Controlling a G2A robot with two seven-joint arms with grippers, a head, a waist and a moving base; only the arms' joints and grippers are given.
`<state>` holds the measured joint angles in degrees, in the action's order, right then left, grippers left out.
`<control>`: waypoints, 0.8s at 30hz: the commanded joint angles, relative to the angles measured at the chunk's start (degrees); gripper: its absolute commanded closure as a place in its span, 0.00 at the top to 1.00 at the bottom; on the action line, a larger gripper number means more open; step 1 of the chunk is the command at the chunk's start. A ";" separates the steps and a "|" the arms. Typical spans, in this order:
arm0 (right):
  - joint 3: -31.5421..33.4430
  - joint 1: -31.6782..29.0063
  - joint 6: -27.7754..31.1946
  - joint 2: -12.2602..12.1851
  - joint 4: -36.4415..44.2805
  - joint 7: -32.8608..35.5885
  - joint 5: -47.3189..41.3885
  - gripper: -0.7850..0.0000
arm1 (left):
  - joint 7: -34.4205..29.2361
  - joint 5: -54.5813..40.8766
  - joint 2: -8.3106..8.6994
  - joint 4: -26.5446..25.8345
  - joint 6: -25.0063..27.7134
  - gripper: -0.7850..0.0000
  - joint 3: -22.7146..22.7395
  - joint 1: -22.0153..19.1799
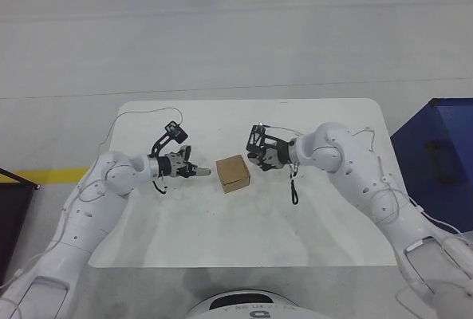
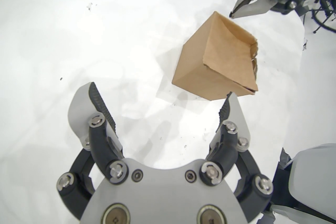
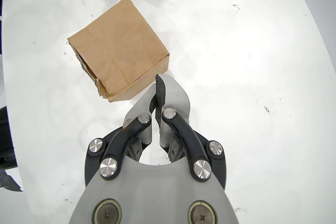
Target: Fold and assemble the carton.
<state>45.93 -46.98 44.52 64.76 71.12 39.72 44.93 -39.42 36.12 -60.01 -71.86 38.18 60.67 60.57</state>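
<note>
The white table [image 1: 180, 231] has round corners and small dark specks — one brown carton [image 1: 233, 172] sits on it, near the middle.

You have open tabletop on the near and far sides of the carton [image 1: 233, 172], which stands alone near the middle of the table [image 1: 300, 231]. Its two flanks are taken. The left gripper [image 2: 161, 89] sits just beside its left side with fingers spread wide, one fingertip close to a lower corner. The right gripper [image 3: 158, 80], fingers pressed together, points at the right side with only a narrow gap. A thin black cable [image 1: 293, 190] hangs from the right arm down to the tabletop to the right of the carton. Past the table's right edge stands a blue bin [image 1: 451, 151], and past its left edge a black stand [image 1: 1, 207].
</note>
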 commanded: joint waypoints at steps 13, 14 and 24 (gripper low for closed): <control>12.01 -5.96 3.03 -4.17 1.26 -5.17 -0.36 0.00 | -16.62 12.73 -2.46 -9.66 -13.35 1.00 -10.49 -9.98; 12.99 -6.83 3.28 -4.51 1.71 -5.65 -0.26 0.00 | -17.71 13.02 -3.16 -9.45 -13.72 1.00 -12.29 -11.95; 23.41 -15.29 7.28 -7.81 5.90 -9.84 -0.91 0.00 | -18.53 11.52 -11.82 2.01 -14.61 1.00 -28.52 -26.56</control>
<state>68.75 -61.67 51.66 57.14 76.57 29.96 44.11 -58.33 48.11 -71.05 -71.72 23.45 33.35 34.75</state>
